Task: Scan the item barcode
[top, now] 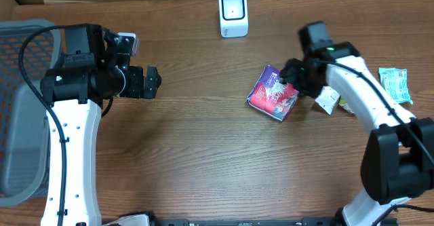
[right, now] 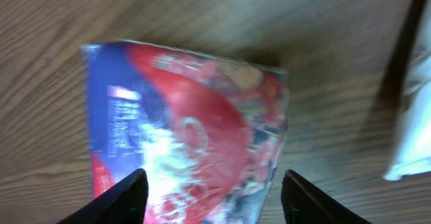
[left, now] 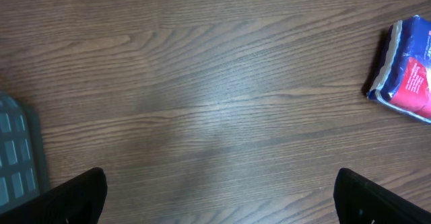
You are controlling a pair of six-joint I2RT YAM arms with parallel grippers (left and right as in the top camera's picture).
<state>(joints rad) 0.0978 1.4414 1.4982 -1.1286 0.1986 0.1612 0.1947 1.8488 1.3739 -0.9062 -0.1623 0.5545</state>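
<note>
Red-blue glossy pkt [top: 271, 97], white print; R pincer [right: 214, 183] apart above it, L pincer [left: 220, 177] apart.

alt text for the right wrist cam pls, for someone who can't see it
A blurred red and blue packet lies on the wooden table between the right gripper's two black fingertips, which stand apart at the bottom edge. Part of a white packet shows at the right edge.

From the right wrist the red-and-blue packet [right: 188, 123] is a blur, its print unreadable and its lower end cut off, and from overhead the right hand [top: 293, 82] hides one corner.
</note>
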